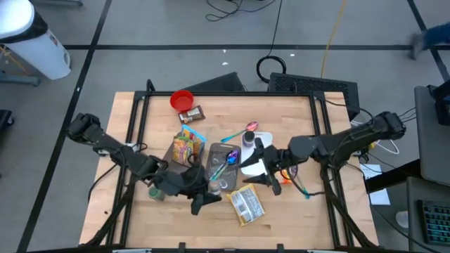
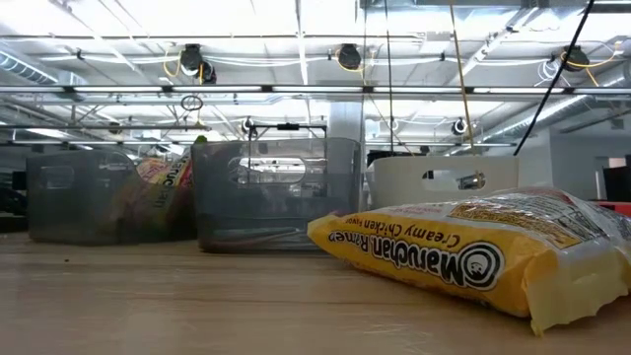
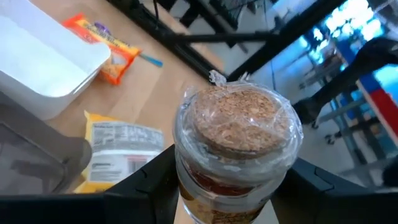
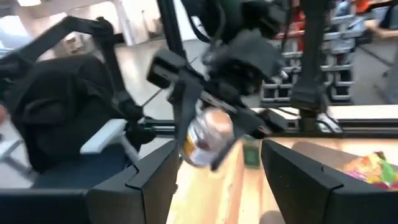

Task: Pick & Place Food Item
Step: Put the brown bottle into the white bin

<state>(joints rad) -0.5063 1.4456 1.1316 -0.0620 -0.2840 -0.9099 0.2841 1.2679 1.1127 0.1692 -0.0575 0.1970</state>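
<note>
A small glass jar (image 3: 235, 134) with a cork lid under clear wrap sits between the fingers of my left gripper (image 3: 230, 186), which is shut on it. In the high view that gripper (image 1: 201, 198) is above the table's near middle, beside the yellow ramen packet (image 1: 246, 205). The right wrist view shows the same jar (image 4: 205, 134) held in the air, tilted. My right gripper (image 1: 249, 169) hangs over the table's middle, facing the left arm. Its fingers (image 4: 149, 180) stand open with nothing between them. Neither gripper shows in the low view. My left gripper pinches the jar by its side walls (image 3: 186, 177) just below the lid, one finger on each side. The fingers come from the table's left, slanting a little downward. The jar is lifted clear of the table and tilted, with its lid toward the wrist camera.
Two grey bins (image 2: 276, 192) and a white bin (image 2: 444, 182) stand mid-table. A colourful snack bag (image 1: 186, 146) leans in one. The ramen packet (image 2: 473, 256) lies near the front edge. An orange packet (image 3: 109, 46), a red cup (image 1: 181, 100) and a brown packet (image 1: 191, 114) lie around.
</note>
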